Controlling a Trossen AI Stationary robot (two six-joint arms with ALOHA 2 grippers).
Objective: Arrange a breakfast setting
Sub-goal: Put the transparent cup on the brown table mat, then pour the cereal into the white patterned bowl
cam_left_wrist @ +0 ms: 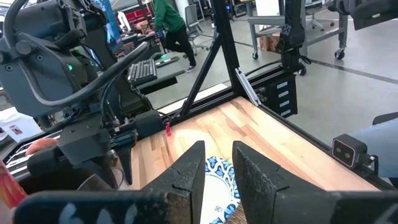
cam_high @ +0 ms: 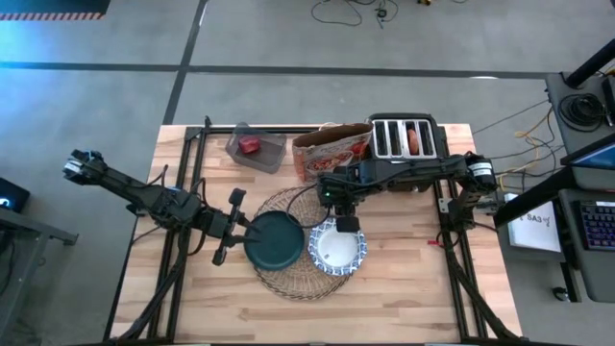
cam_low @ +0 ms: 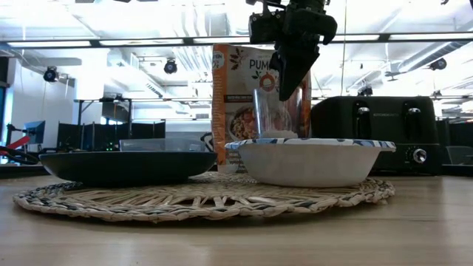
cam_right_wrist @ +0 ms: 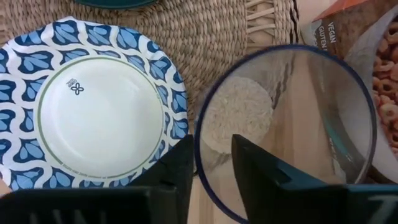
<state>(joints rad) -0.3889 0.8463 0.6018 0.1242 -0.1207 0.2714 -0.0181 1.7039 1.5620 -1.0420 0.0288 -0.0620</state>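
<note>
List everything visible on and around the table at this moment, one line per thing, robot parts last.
Placemat: one, straw, round, table centre.
Plate: one, dark teal, on the placemat's left part.
Bowl: one, blue-and-white, empty, on the placemat's right edge.
Glass: one, clear, beside the bowl.
Cereal bag: one, orange, table rear.
Toaster: one, black, rear right.
Container: one, clear, something red inside, rear left.
Left gripper: at the plate's left rim.
Right gripper: opening at the glass.
</note>
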